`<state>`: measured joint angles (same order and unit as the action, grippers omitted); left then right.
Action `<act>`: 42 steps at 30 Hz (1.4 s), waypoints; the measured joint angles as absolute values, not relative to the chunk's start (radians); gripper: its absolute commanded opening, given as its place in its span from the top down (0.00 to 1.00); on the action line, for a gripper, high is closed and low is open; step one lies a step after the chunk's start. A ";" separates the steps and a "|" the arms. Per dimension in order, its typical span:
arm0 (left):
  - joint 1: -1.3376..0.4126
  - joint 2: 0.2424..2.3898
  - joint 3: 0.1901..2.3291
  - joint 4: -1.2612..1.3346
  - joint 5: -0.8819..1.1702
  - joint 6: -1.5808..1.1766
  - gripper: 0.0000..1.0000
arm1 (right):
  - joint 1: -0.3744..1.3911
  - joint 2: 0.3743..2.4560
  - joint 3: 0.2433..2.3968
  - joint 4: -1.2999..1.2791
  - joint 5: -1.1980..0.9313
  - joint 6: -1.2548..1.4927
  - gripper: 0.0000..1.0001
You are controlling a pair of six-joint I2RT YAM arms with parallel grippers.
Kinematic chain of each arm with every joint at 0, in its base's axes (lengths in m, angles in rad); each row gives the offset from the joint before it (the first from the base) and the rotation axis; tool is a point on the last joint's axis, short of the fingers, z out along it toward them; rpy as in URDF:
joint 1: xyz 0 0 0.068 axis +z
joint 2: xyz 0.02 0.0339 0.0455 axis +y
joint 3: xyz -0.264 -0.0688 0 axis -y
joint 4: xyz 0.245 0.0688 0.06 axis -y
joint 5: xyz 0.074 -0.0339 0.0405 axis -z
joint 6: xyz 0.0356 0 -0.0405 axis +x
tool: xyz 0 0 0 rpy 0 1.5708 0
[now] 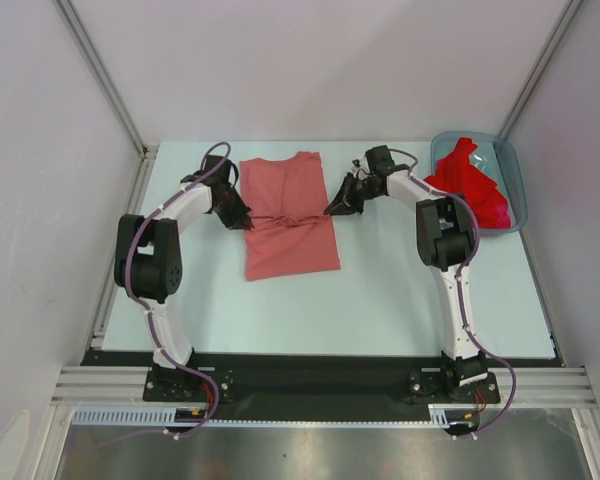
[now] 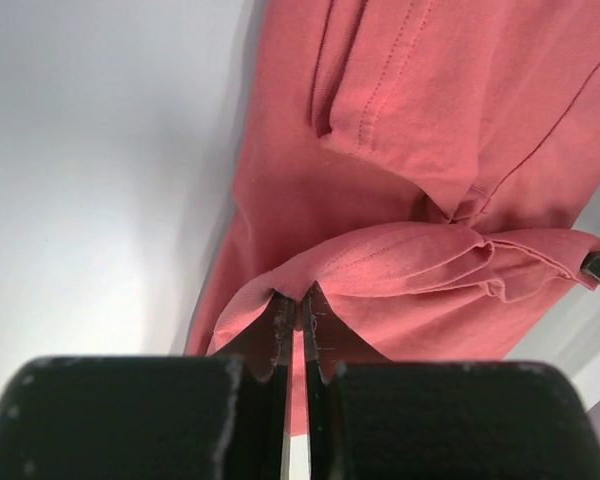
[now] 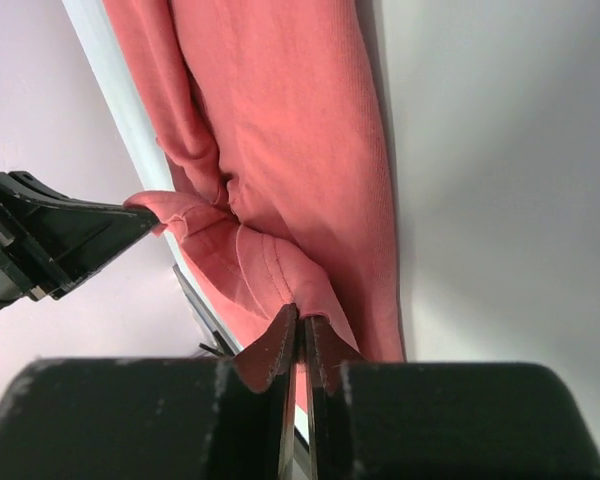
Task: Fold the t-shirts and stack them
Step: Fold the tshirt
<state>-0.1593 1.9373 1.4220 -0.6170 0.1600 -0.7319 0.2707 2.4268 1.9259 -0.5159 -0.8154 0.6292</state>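
A salmon-pink t-shirt (image 1: 285, 200) lies flat on the pale table, with a fold of cloth drawn across its middle. My left gripper (image 1: 245, 222) is at the shirt's left edge, and in the left wrist view its jaws (image 2: 300, 296) are shut on the raised fold of the t-shirt (image 2: 400, 150). My right gripper (image 1: 330, 210) is at the shirt's right edge. In the right wrist view its jaws (image 3: 303, 315) pinch a hemmed fold of the t-shirt (image 3: 290, 120). Brighter red t-shirts (image 1: 470, 185) are heaped in a bin.
The translucent blue-grey bin (image 1: 515, 170) stands at the table's far right corner, beside the right arm. Grey walls with metal rails enclose the table on the left, back and right. The other arm's black fingers (image 3: 50, 240) show at the left of the right wrist view.
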 measured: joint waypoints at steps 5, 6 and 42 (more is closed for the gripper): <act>-0.155 1.954 1.435 -0.626 0.160 -0.731 1.00 | 0.268 2.449 1.952 -0.518 -0.821 0.636 0.91; -0.155 1.958 1.439 -0.627 0.160 -0.731 1.00 | 0.267 2.450 1.955 -0.519 -0.821 0.637 0.91; -0.309 1.727 1.020 -0.376 0.376 -0.636 0.89 | 0.515 2.210 1.654 -0.616 -0.809 0.498 1.00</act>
